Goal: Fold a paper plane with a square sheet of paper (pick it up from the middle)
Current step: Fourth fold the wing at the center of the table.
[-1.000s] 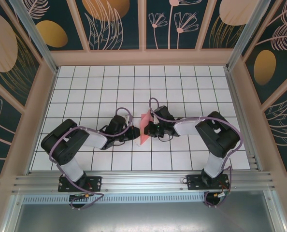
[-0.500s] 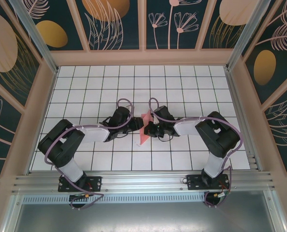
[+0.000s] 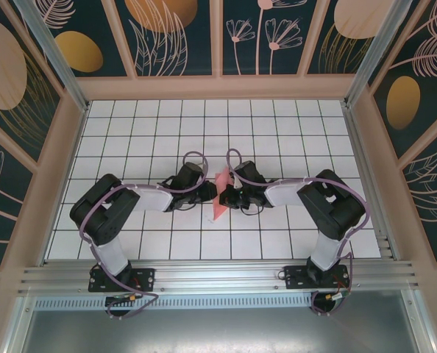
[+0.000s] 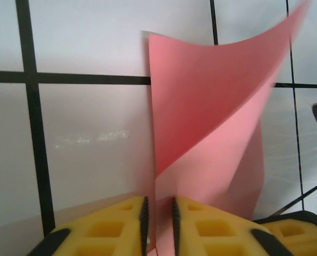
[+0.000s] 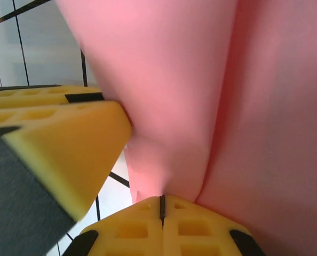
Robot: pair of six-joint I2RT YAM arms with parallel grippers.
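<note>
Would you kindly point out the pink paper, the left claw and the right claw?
pink paper (image 4: 201, 106), left wrist view, on its curled upper flap.
left claw (image 4: 157, 213), left wrist view, between its yellow fingertips.
right claw (image 5: 161, 207), right wrist view, where its fingertips meet.

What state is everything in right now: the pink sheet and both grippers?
square sheet of paper: partly folded and curled, resting on the table, not yet a plane.
left gripper: jaws nearly together, pinching the sheet's edge.
right gripper: jaws shut tight on a fold of the sheet.
</note>
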